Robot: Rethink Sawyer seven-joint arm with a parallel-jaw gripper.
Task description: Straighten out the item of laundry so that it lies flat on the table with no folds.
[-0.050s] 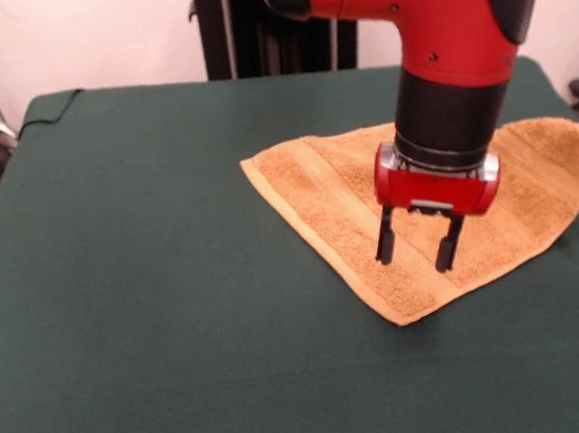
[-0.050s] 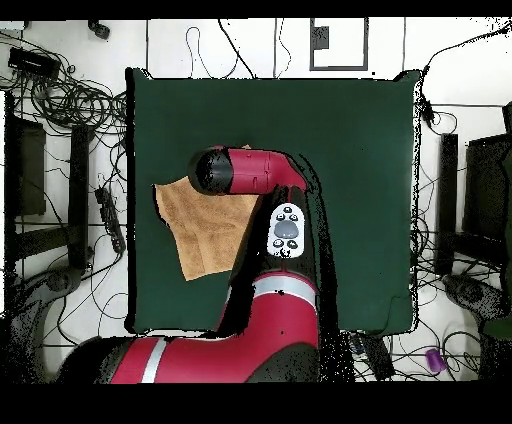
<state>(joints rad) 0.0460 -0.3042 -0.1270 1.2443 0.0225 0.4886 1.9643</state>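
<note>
table (image 1: pixel 155 287): dark green cloth, broad, mostly bare.
towel (image 1: pixel 319 204): orange-tan terry, lying toward one side edge of the table, outline roughly four-sided, with no diagonal fold to be seen; long edge runs across, one corner points toward the camera.
gripper (image 1: pixel 419 246): red body, two black fingers (image 1: pixel 384 237) parted, holding nothing, poised directly over the towel's near half, the pointed corner just beyond the tips.

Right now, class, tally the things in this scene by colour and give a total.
Orange-tan: 1, the towel
Dark green: 1, the table
Red and black: 1, the arm with its open gripper
Total: 3
</note>
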